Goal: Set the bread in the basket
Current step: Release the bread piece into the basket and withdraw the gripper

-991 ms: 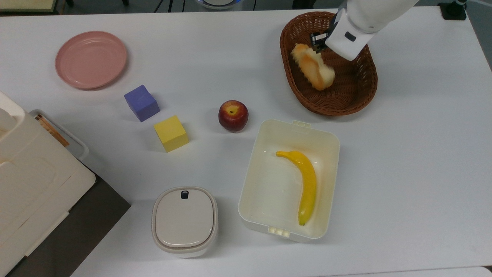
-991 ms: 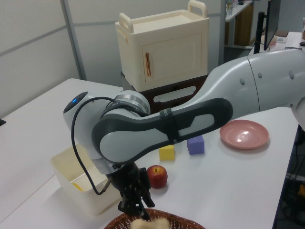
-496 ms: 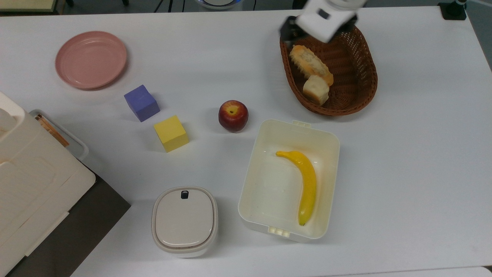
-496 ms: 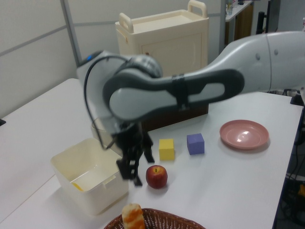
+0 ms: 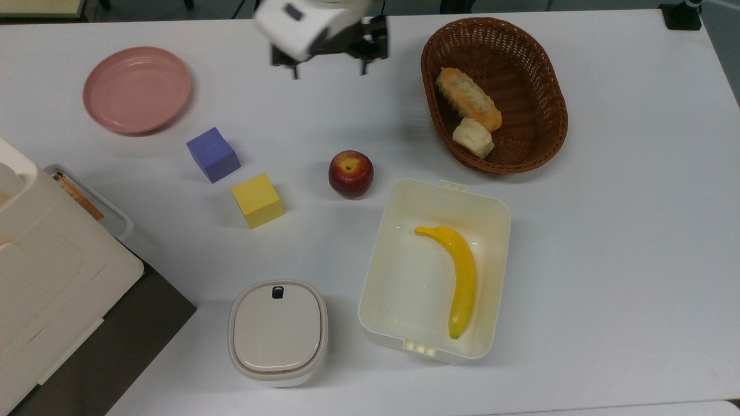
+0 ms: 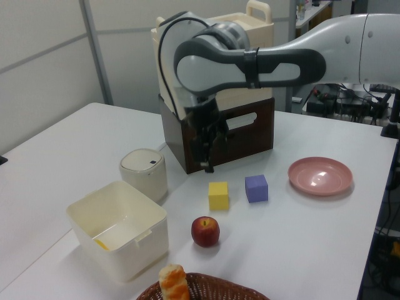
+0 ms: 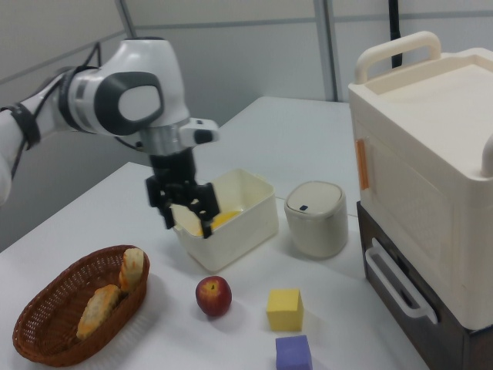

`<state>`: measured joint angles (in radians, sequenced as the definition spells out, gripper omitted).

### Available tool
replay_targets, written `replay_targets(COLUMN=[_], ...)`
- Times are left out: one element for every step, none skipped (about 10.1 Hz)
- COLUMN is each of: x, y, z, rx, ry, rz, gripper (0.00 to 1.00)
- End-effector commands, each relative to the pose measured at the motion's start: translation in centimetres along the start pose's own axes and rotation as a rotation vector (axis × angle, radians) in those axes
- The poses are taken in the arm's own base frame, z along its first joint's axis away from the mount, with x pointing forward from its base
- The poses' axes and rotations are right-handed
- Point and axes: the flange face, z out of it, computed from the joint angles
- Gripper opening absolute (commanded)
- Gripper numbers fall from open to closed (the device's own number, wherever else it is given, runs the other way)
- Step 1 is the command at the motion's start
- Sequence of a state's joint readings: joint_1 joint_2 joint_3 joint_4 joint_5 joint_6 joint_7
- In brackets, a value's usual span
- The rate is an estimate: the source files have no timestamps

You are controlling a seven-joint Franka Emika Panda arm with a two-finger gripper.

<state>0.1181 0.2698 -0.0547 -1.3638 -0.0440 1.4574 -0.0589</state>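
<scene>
No words or labels can be read on anything. The bread [image 5: 473, 137] lies inside the basket [image 5: 537, 144], touching the longer loaf [image 5: 467, 98] that is next to it. In the top view the basket sits at about 1 o'clock on the white bench [image 5: 607, 260]. The tool [image 5: 329, 65] hangs in the air, well apart from the basket, at about 9 o'clock from the bread in the top view. Its two fingers are spread apart and hold nothing. In the left view the basket [image 6: 212, 289] is cut off by the bottom edge. In the right view the tool [image 7: 186, 221] hides part of the cream box [image 7: 246, 216].
</scene>
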Motion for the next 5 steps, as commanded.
replay_targets(x=[-0.6, -0.8, -0.8, -0.5, -0.5], y=[6.1, 8.1, 8.4, 8.6, 8.5], z=[-0.7, -0.5, -0.7, -1.1, -1.2], rx=[0.000, -0.010, -0.035, -0.040, -0.038], ry=[0.072, 0.075, 0.088, 0.121, 0.132], rz=[0.054, 0.086, 0.087, 0.091, 0.091], gripper=[1.00, 1.00, 1.00, 1.00, 1.00])
